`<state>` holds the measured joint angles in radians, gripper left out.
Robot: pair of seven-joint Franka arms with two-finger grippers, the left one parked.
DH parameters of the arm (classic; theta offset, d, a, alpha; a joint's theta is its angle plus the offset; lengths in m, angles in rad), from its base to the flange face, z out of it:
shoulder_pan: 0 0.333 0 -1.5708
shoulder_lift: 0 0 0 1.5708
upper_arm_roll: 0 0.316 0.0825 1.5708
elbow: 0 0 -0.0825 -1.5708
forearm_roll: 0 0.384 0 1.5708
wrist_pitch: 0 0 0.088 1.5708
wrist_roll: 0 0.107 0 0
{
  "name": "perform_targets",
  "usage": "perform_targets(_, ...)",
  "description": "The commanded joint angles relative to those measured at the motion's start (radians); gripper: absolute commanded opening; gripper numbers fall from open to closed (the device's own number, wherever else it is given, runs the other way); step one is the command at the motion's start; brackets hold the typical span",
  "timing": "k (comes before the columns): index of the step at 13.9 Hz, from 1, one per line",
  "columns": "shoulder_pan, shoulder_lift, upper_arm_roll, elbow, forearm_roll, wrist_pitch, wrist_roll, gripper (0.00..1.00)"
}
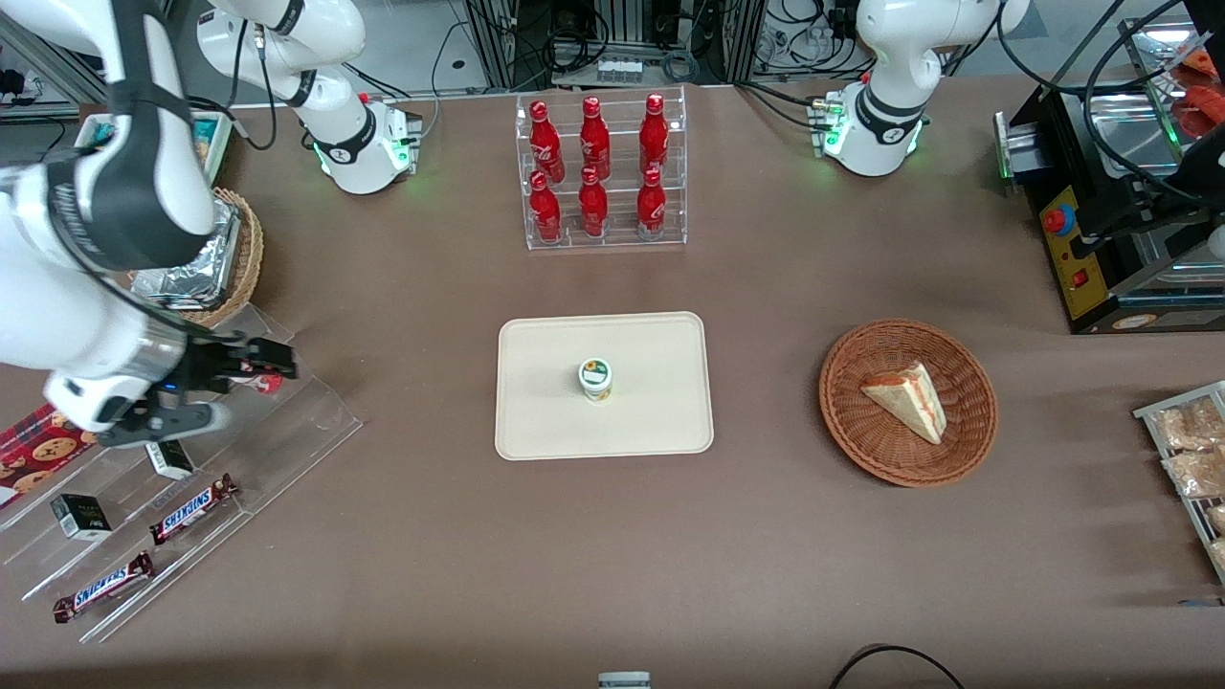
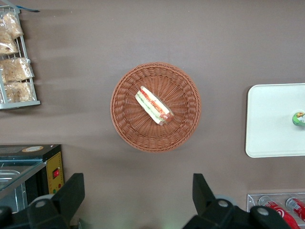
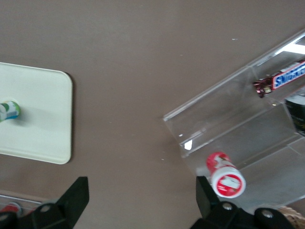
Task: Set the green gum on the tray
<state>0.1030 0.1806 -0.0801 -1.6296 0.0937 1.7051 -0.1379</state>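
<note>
The green gum [image 1: 595, 379], a small white canister with a green-marked lid, stands upright near the middle of the beige tray [image 1: 536, 421]. It also shows in the right wrist view [image 3: 8, 110] on the tray [image 3: 47, 119], and in the left wrist view [image 2: 299, 118] on the tray [image 2: 267, 119]. My gripper [image 1: 263, 362] is open and empty, well away from the tray toward the working arm's end of the table, above the clear acrylic display steps [image 1: 306, 421]. In the right wrist view the gripper [image 3: 142, 198] hangs over bare table next to the red-lidded gum canister [image 3: 225, 175].
Candy bars [image 1: 191, 509] and small boxes lie on the acrylic steps. A rack of red bottles [image 1: 601, 172] stands farther from the front camera than the tray. A wicker basket [image 1: 971, 421] holding a sandwich lies toward the parked arm's end. A foil-lined basket [image 1: 225, 258] sits beside my arm.
</note>
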Motion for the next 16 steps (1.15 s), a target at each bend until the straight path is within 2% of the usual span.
perform_targets(1,-0.072,-0.081,0.019,-0.067,-0.017,-0.007,-0.058,1.00)
perform_targets(7,-0.141,-0.136,0.017,-0.075,-0.020,-0.091,-0.098,1.00)
perform_targets(9,-0.144,-0.150,0.017,-0.073,-0.041,-0.108,-0.094,1.00)
perform_targets(11,-0.144,-0.170,0.017,-0.070,-0.057,-0.148,-0.060,1.00)
perform_targets(13,-0.141,-0.178,0.019,-0.052,-0.075,-0.197,0.042,1.00)
perform_targets(16,-0.141,-0.187,0.019,-0.029,-0.077,-0.252,0.055,1.00)
